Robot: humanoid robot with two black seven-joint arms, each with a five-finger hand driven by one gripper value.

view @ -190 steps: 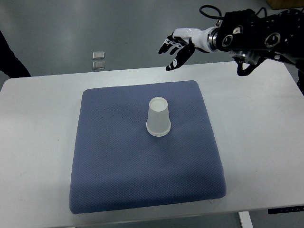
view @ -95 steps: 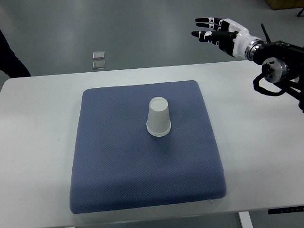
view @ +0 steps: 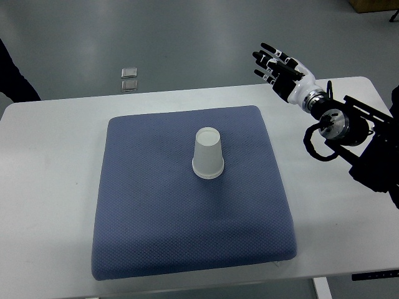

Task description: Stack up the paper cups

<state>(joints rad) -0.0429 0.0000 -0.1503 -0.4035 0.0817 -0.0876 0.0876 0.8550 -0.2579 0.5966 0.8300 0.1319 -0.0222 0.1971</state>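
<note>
White desk (view: 50,187) fills the view, bearing a blue pad (view: 156,224) that covers most of its middle. On that pad, a little above its centre, stands a cup stack (view: 208,154), upside down, base up and rim down. Whether it is one paper cup or several nested together is hard to tell from above; a faint doubled edge at the rim hints at more than one.

At the right, the right arm (view: 349,134) comes in over the desk's far corner, dark and bulky at the joints. Its right hand (view: 280,65) is raised clear of the pad, well apart from the stack, fingers (view: 267,48) spread and straight, holding nothing. No left arm shows.

Beyond the desk, on the grey floor (view: 187,37), lie two small squares (view: 129,79), unrelated to the job.

No loose cup lies on the desk or the pad. Judged from that, the stacking looks finished or nearly so: the cups sit as one column and the hand is empty, with nothing left in sight to add.
</note>
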